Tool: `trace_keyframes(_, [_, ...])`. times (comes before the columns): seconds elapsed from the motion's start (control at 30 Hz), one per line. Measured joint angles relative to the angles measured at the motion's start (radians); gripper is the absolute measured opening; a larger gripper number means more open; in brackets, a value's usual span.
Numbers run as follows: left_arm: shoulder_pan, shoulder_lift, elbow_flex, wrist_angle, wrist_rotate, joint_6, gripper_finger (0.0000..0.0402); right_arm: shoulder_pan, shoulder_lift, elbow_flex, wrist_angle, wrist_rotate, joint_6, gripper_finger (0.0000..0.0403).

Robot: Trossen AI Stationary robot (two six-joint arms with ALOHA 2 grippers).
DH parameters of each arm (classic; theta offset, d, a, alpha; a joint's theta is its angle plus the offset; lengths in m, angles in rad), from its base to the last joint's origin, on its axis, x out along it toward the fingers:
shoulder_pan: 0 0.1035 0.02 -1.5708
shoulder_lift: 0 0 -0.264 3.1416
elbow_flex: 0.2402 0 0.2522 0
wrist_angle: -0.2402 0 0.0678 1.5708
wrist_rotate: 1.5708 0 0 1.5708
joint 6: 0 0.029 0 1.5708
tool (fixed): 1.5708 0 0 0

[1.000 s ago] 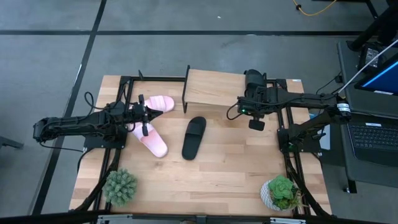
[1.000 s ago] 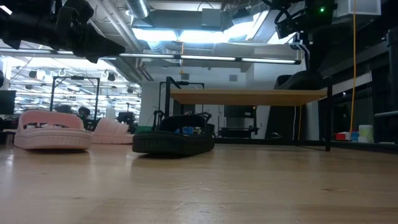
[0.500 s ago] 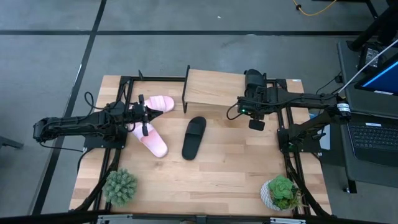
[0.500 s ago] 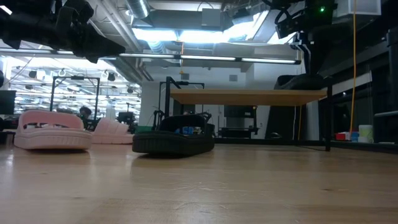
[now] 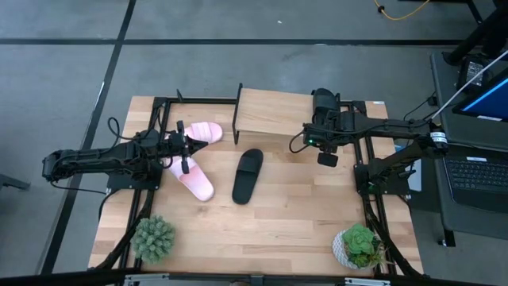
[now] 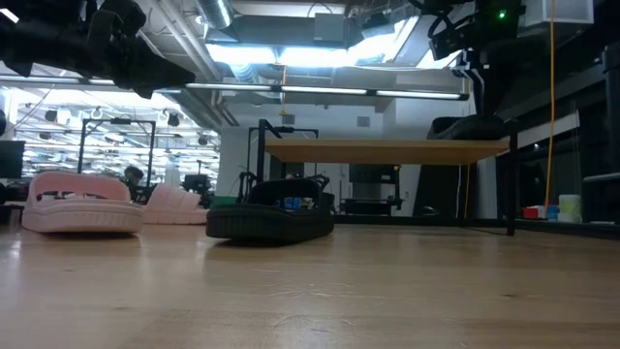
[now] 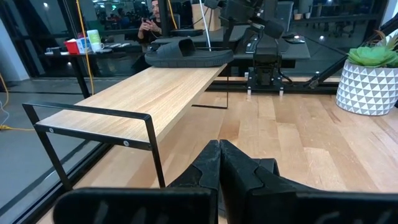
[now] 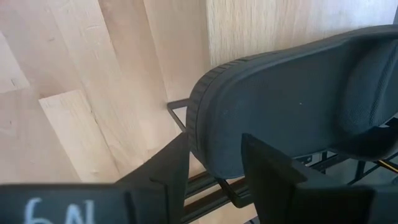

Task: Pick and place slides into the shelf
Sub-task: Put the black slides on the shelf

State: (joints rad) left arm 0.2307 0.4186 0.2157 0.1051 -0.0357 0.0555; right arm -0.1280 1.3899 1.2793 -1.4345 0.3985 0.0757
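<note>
Two pale pink slides [image 5: 202, 132] [image 5: 196, 183] and one black slide [image 5: 247, 175] lie sole down on the table left of and in front of the shelf [image 5: 274, 115]. A second black slide [image 7: 186, 53] lies on the shelf's top board at its right end, also in the low view [image 6: 472, 128]. My left gripper [image 5: 190, 147] is shut and empty, held level above the pink slides, also in the left wrist view [image 7: 219, 168]. My right gripper [image 8: 214, 165] is open above the end of the shelf's black slide [image 8: 292, 106], apart from it.
Two potted plants stand at the table's near corners [image 5: 152, 237] [image 5: 358, 245]. Black arm frames run along both table sides [image 5: 373, 191]. Bare tabletop [image 5: 262, 230] lies in front of the black slide. A person [image 7: 151, 18] is in the room beyond.
</note>
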Motion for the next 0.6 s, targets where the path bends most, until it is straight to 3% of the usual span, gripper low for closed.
trace_keyframes(0.6, [0.000, 0.000, 0.000, 0.000, 0.000, 0.000, 0.0000, 0.001, 0.000, 0.000, 0.001, -0.061, 0.001, 0.0146])
